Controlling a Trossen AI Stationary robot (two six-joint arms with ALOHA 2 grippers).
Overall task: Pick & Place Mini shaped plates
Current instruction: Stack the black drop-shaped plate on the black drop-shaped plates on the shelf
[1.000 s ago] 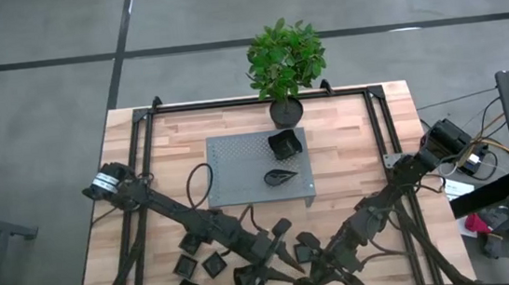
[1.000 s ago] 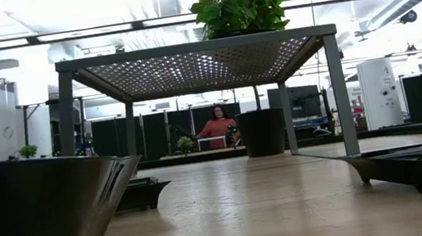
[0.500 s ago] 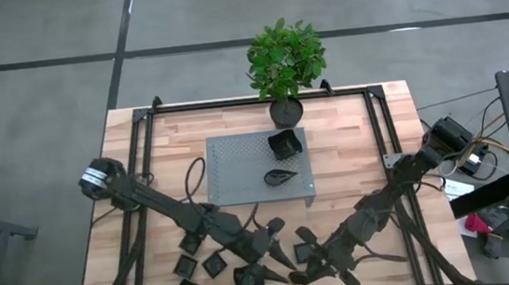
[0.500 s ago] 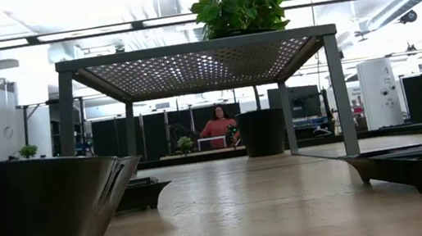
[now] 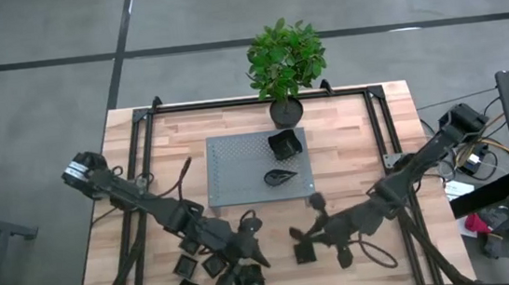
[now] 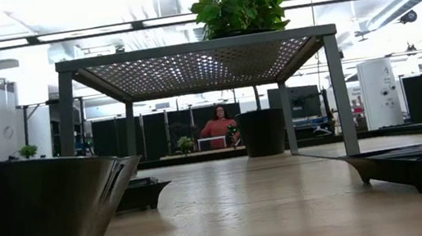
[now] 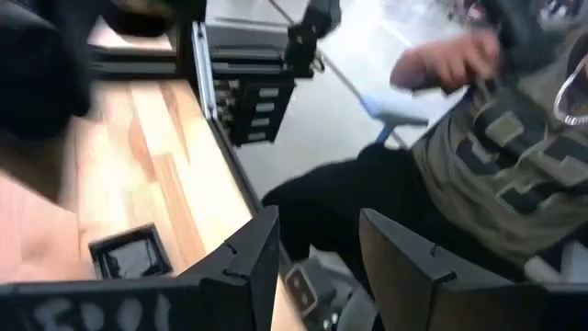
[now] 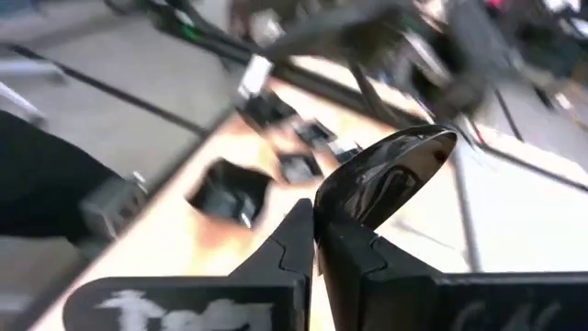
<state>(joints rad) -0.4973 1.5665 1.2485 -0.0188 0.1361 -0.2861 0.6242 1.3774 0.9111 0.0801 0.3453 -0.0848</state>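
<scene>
Several tiny black plates lie on the wooden table near its near-left corner. Two more, a square one and a teardrop one, rest on the grey perforated platform. My left gripper is open and empty over the near plates; in the left wrist view its fingers stand apart. My right gripper is near the table's near edge, right of the left gripper. In the right wrist view it is shut on a shiny black plate. My right gripper pinches the shiny black plate by its edge between its two fingers. The plate stands out past the fingertips, tilted, clear of the table.
A black plant pot with a green plant stands at the far edge behind the platform. In the low view one plate fills the near left and another lies at the right. A seated person is beyond the near edge.
My left gripper has drawn back toward the table's left edge. My right gripper has gone a little toward the far edge and turned, its arm swinging out toward the right.
</scene>
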